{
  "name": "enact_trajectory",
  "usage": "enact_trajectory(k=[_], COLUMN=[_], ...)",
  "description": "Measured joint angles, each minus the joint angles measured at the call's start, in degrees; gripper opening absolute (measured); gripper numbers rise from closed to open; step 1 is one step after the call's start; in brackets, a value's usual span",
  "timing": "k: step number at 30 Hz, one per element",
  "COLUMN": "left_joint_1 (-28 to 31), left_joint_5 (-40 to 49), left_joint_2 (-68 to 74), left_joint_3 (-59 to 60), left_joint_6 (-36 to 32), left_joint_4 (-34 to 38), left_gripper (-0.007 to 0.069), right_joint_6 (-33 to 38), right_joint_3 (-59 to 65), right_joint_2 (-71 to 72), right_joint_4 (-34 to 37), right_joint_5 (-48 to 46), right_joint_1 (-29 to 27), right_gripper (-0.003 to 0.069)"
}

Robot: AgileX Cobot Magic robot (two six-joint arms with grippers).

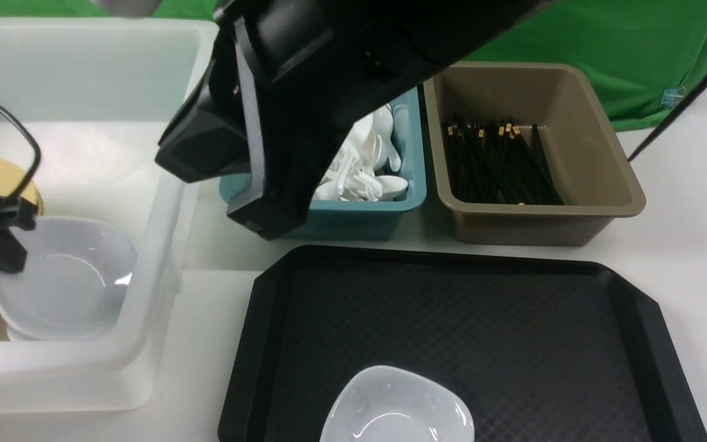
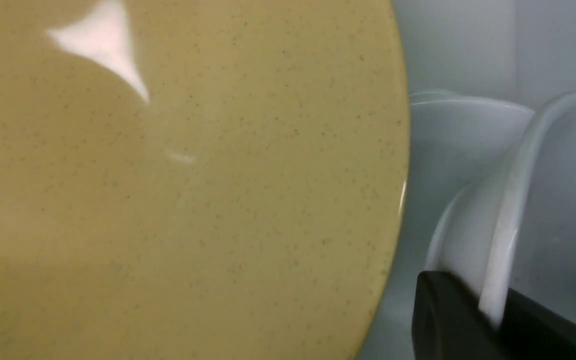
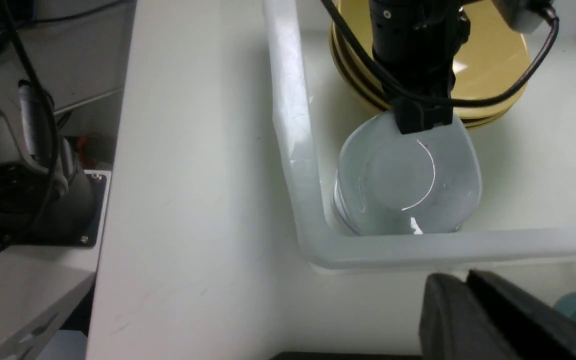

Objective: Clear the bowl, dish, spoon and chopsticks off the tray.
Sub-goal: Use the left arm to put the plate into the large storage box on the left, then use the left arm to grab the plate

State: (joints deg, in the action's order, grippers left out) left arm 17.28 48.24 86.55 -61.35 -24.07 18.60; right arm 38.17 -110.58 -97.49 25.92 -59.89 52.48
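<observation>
**One Dish Waits on the Tray**

The glossy white, rounded-square dish [image 1: 396,408] sits at the near edge of the tray [image 1: 574,344]. It looks light, stiff and likely slippery, best pinched at its thin rim. The left gripper [image 3: 423,122] is clamped on a second dish [image 3: 408,185] inside the white tub [image 1: 163,233]. The right gripper [image 3: 463,287] is closed and empty.

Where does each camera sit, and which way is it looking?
Front view: between the arms, facing forward and down onto the tray; the right arm crosses the top.
Left wrist view: on the left arm, close on the yellow bowl; the left gripper clamps the white dish by its rim.
Right wrist view: on the right arm, looking down into the white tub; the shut right gripper shows.
Shared: all three show that dish.
</observation>
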Motion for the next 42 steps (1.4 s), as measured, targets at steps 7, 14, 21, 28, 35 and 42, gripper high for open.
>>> enact_trajectory(k=[7,14,21,28,35,42], left_joint_1=[0.0,0.0,-0.8,-19.5,-46.8,-57.6], left_joint_5=[-0.8,3.5,8.7,13.9,12.7,5.3], left_joint_2=[1.6,-0.2,-4.9,-8.9,-5.4,7.4], left_joint_3=[0.0,-5.4,-12.1,-12.4,-10.2,-9.3], left_joint_6=[-1.3,0.3,1.7,2.7,9.3,23.5], left_joint_4=[0.8,0.2,0.4,2.3,-0.9,-11.7], left_gripper=[0.0207,0.0416,0.0372,0.0035,-0.0006,0.0194], right_joint_6=[-0.8,-0.9,-1.0,-14.1,-21.0,-24.3], right_joint_3=[0.0,0.0,0.0,0.1,13.9,31.4], right_joint_2=[0.0,0.0,0.0,1.7,14.7,26.9], right_joint_4=[0.0,-0.1,-0.7,-23.2,-32.0,-31.4], right_joint_5=[-0.1,-0.1,-0.6,-8.4,-9.2,-9.1], right_joint_1=[0.0,0.0,0.0,-1.3,-11.6,-16.5], right_gripper=[0.0040,0.0048,0.0050,0.0050,0.0050,0.0050])
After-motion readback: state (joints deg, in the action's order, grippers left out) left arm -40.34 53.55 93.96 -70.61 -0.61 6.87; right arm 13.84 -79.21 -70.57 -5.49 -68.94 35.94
